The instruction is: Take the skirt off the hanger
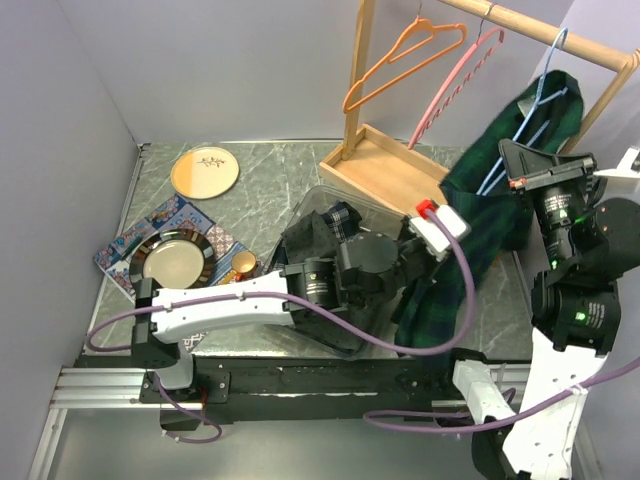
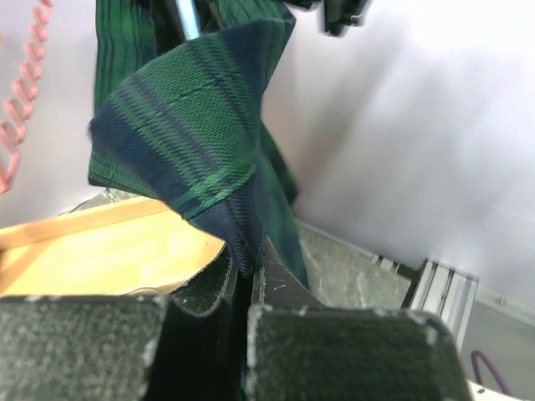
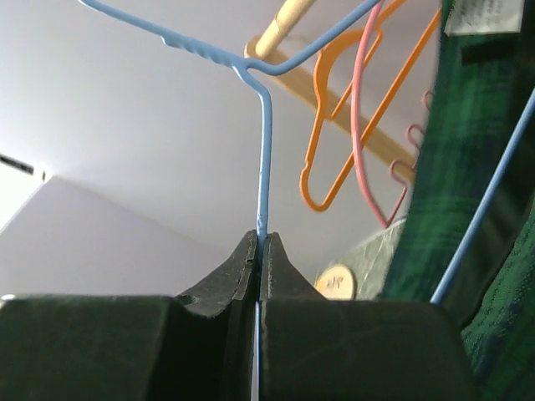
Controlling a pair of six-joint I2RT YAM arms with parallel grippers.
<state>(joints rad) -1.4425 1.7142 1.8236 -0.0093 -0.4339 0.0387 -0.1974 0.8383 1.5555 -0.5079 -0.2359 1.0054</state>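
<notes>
**Legible text and markings: none**

- Item 1: sewn-in label (image 3: 490,15), pale with dark print, at the upper edge of the green plaid skirt (image 3: 468,167), seen from the right wrist. The print is too blurred and cropped to read.
- Item 2: round orange plate (image 1: 204,172) at the far left of the table, seen from above. It has a small dark motif at its centre, and whether that is lettering or ornament cannot be told.
- No brand name, number or sign can be read on any other surface in the three views.
</notes>
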